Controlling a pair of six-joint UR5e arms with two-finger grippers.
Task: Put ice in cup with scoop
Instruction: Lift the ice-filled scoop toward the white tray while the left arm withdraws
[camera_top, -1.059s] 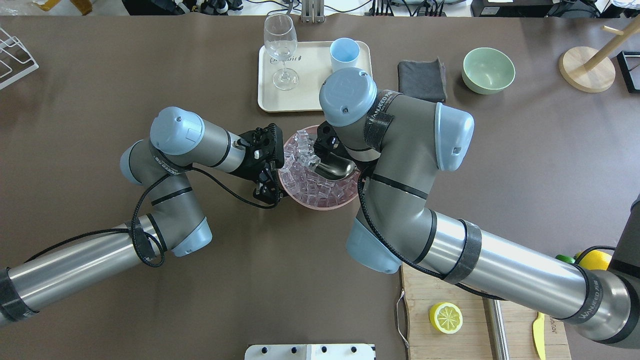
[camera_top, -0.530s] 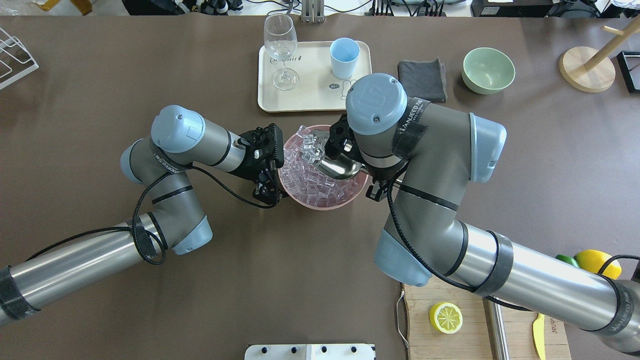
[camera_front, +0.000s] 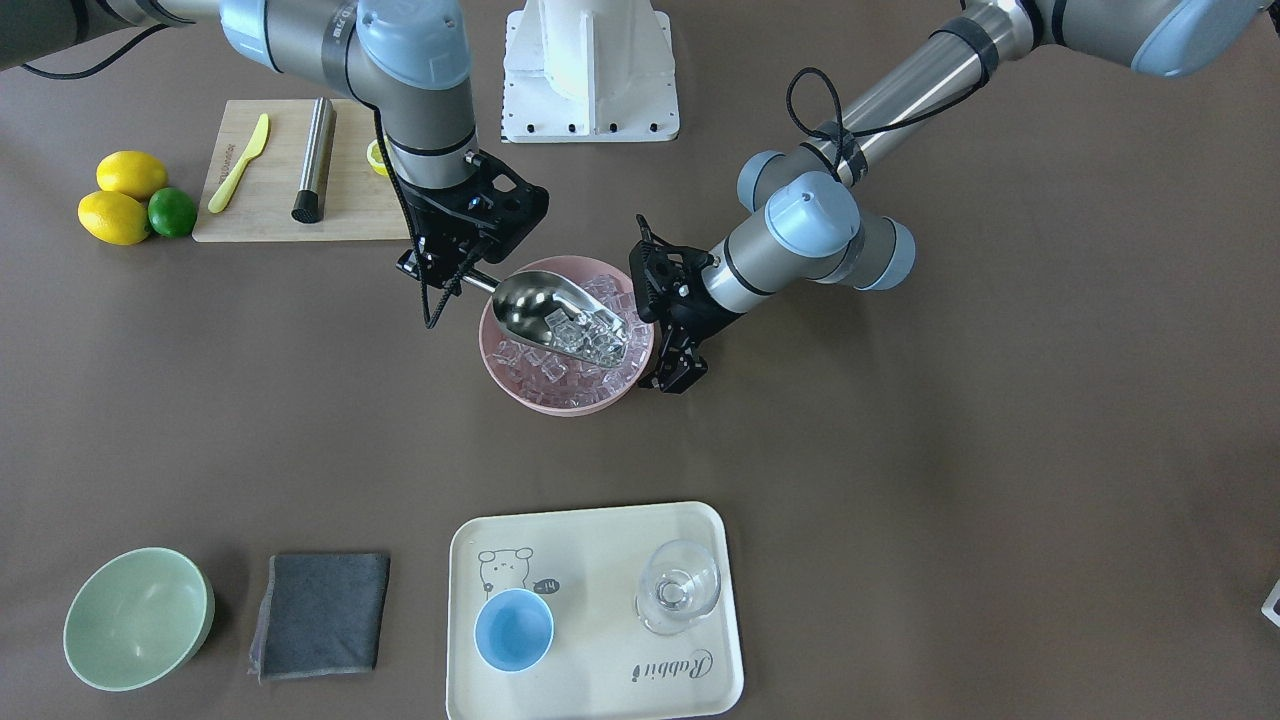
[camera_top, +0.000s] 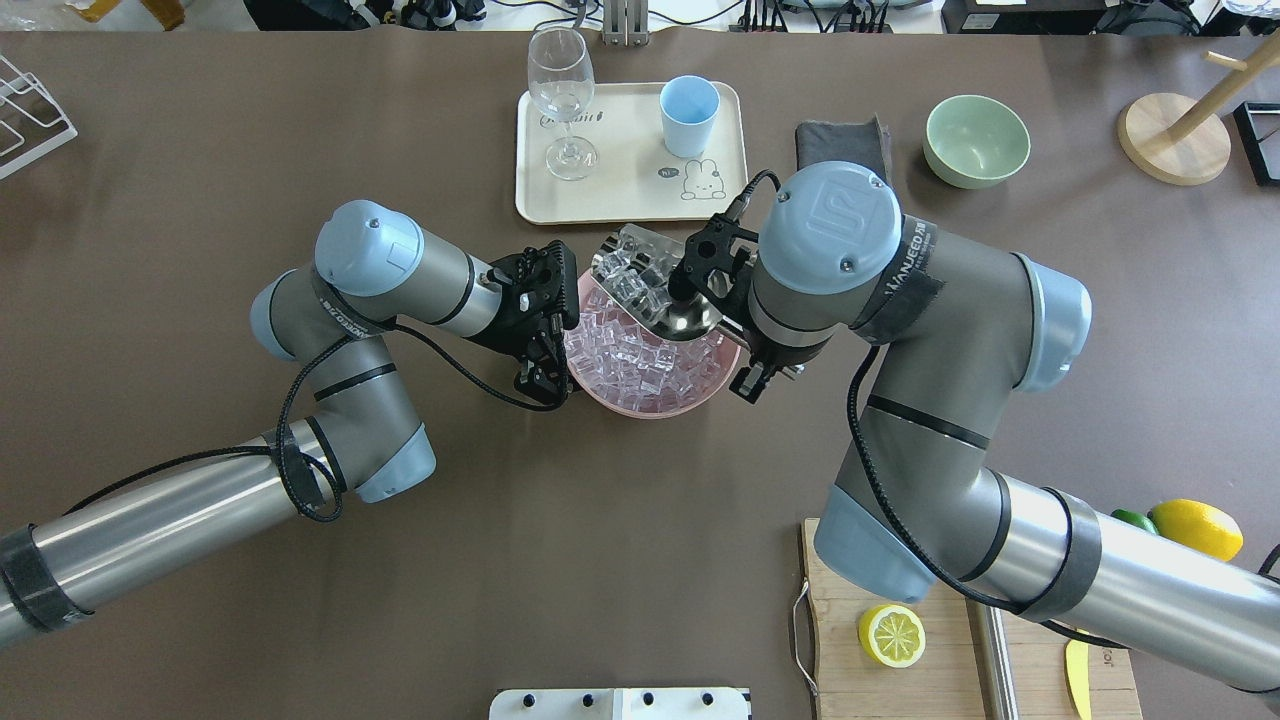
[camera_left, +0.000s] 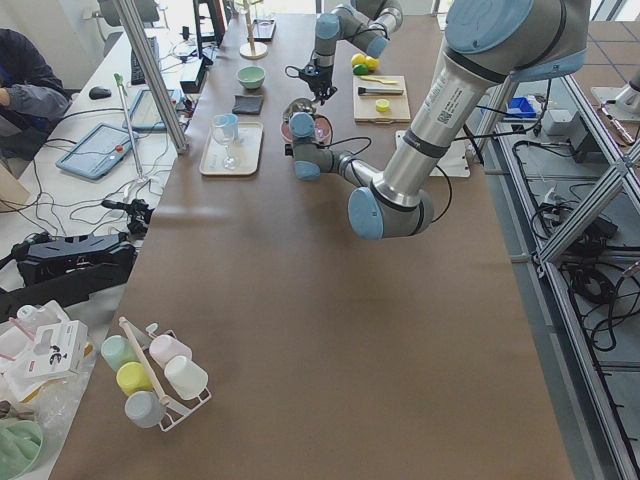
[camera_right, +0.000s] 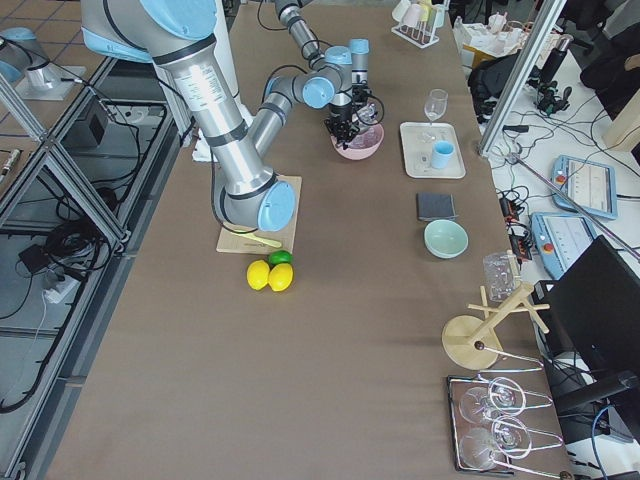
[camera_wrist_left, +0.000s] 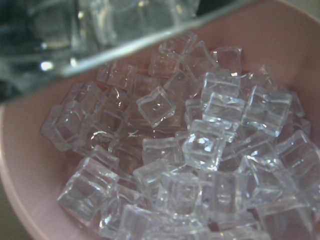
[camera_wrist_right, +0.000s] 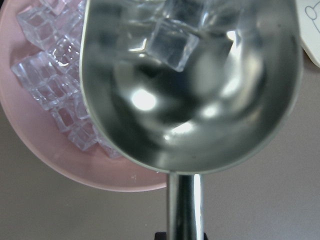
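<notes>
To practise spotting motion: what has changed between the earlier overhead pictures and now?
The right gripper, shut on the scoop, has raised it, loaded with ice, off the pink bowl pile and slightly toward the tray; it hangs over the bowl. The left gripper stays at the bowl's rim; cup and tray unmoved.

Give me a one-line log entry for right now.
right claw: shut on scoop handle | scoop: holds ice, above pink bowl edge | left claw: at bowl rim, grip unclear | cup: empty, on tray
</notes>
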